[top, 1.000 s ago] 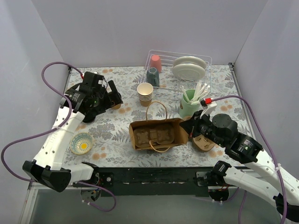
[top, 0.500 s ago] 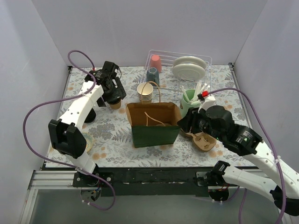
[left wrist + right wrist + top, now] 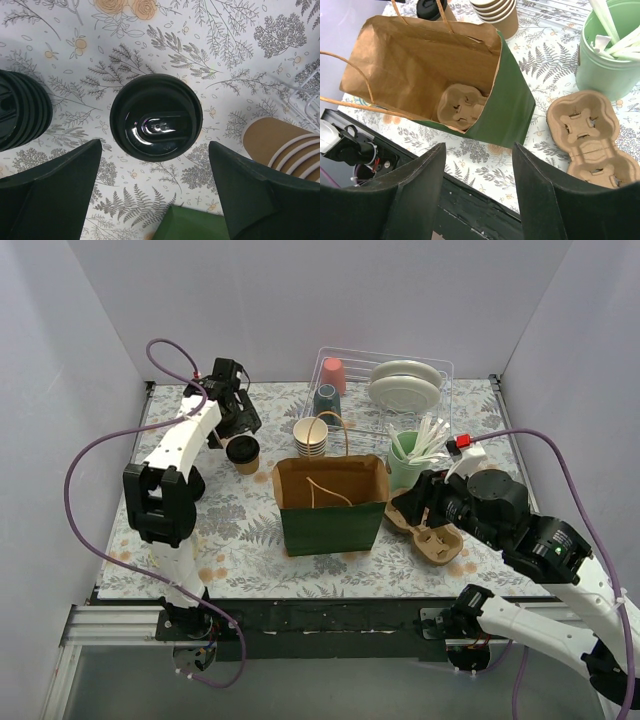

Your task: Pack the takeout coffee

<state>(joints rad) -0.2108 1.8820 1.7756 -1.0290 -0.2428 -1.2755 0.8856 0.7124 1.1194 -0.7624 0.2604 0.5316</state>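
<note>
The takeout coffee [image 3: 243, 451] is a tan cup with a black lid [image 3: 156, 117], upright on the floral table left of the bag. My left gripper [image 3: 155, 146] hovers above it, open, one finger on each side of the lid and not touching; in the top view this gripper [image 3: 238, 423] hangs just behind the cup. The green paper bag [image 3: 330, 527] stands upright and open mid-table, with a pulp cup carrier [image 3: 461, 104] on its floor. Nothing is between the fingers of my open right gripper [image 3: 479, 146], which is above the bag's near right corner [image 3: 415, 505].
A stack of lidless paper cups [image 3: 311, 437] stands behind the bag. A stack of black lids [image 3: 20, 112] sits left of the coffee. A second pulp carrier [image 3: 432, 535] lies right of the bag, a green cup of utensils [image 3: 408, 465] behind it, a clear dish rack [image 3: 385, 390] at the back.
The bag went from being held tilted to standing upright. My right gripper opened and drew back from it. My left arm swung to the back, over the lidded cup.
</note>
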